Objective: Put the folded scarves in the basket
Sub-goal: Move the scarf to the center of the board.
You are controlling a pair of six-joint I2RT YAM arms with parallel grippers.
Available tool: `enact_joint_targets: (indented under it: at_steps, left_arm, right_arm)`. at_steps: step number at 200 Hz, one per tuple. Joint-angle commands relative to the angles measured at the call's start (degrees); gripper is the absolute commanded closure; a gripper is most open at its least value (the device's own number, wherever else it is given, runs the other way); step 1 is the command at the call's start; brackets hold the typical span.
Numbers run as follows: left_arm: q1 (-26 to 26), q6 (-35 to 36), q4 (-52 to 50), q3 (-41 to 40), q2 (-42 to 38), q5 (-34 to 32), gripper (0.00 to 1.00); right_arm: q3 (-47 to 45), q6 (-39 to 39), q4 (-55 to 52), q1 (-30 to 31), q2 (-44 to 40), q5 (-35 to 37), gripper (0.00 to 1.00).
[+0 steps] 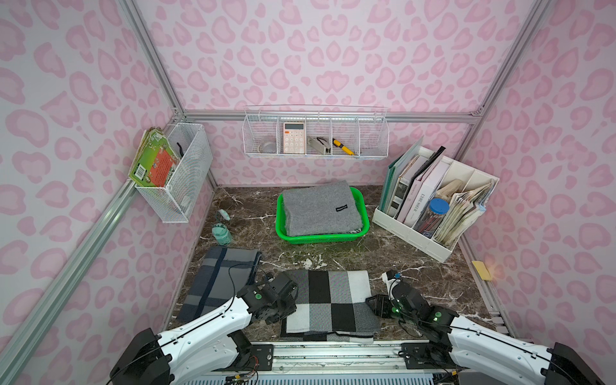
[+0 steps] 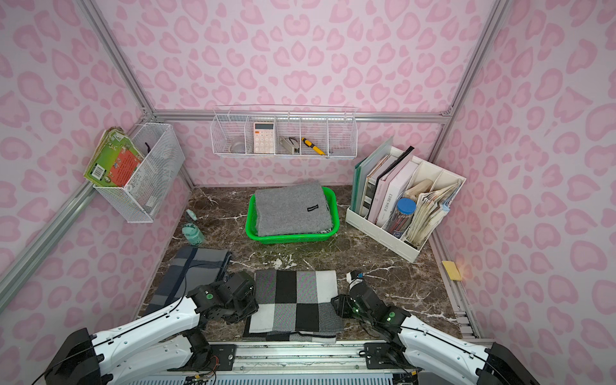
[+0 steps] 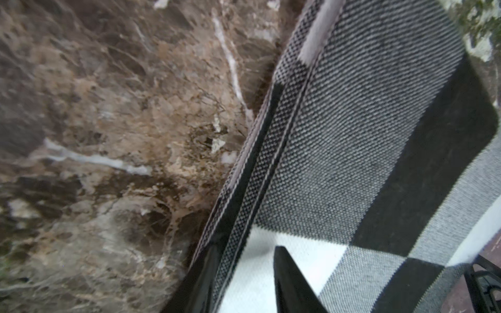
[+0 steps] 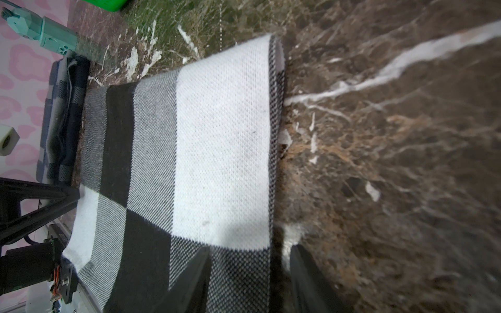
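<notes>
The folded checked scarf [image 1: 330, 300] lay flat on the worktop [image 1: 416, 266] between both hands, with the green basket [image 1: 320, 238] well beyond them. The left hand [image 3: 246, 248] straddled the scarf's edge, but I could not tell whether it was gripping. The right hand [image 4: 249, 248] stood parted, one jaw on the cloth and one beside it.

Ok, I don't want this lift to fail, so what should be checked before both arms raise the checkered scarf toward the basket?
1. Left gripper straddles the checkered scarf at one edge: ok.
2. Right gripper straddles the opposite edge: ok.
3. Both grips firm on the fabric: cannot tell.
4. Nothing stands on the table between that scarf and the basket: ok.
5. Basket has room: not ok, a grey scarf fills it.
6. Plaid scarf lies apart from the checkered one: ok.
</notes>
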Motion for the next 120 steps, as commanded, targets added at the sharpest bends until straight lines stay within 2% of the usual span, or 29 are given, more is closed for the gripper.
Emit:
enact_joint_targets:
  at_steps: [1,56,82,120]
  left_arm:
    - [-0.4,-1.1,0.4,0.1,0.2,-1.2,0.61]
    - [-0.6,-1.6,1.9,-0.9,2.2,-2.0,0.64]
    - [-0.6,-1.6,1.7,-1.0,3.3,-2.6,0.76]
    - [-0.7,-1.6,3.0,-0.6,1.6,-2.6,0.93]
  right_arm:
    - [-0.1,0.9,-2.4,0.4,0.4,0.8,0.5]
    - [0.4,1.0,-1.0,0.8,2.3,0.9,0.54]
    - [0.8,1.1,-1.1,1.3,2.7,1.2,0.58]
    - [1.3,1.3,-1.9,1.6,1.9,2.0,0.71]
